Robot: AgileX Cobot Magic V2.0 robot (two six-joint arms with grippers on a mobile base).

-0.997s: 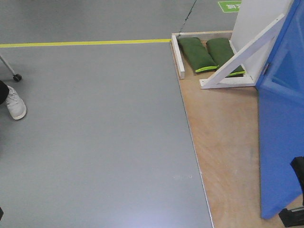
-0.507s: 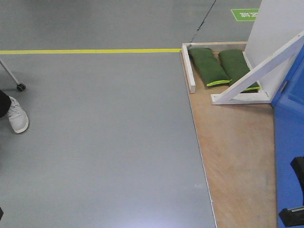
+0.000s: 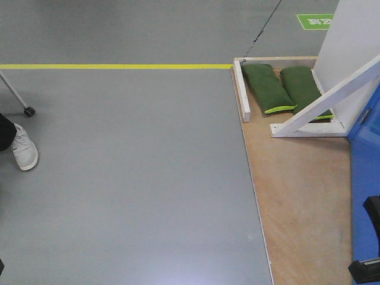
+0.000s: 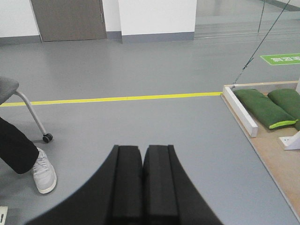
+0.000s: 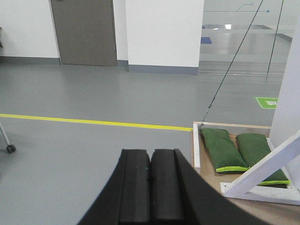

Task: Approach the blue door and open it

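Standing at the far right edge of the front view, the tall glossy bright-blue door panel (image 3: 364,172) rises from a light-brown plywood platform (image 3: 297,190), just beside a white wooden diagonal brace (image 3: 326,101). Dark-green sandbags (image 3: 267,88), two, lie side by side at the platform's far end. Yellow floor line (image 3: 119,66) crosses the grey floor. Left black gripper (image 4: 142,154): pads pressed together, nothing between them. Right black gripper (image 5: 150,157): likewise closed, empty. White sneaker (image 3: 25,155) at the left edge.

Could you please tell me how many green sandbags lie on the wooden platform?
2. The left sandbag lies beside the white rail; the right sandbag lies next to it, partly behind the white brace. More could hide behind the white panel.
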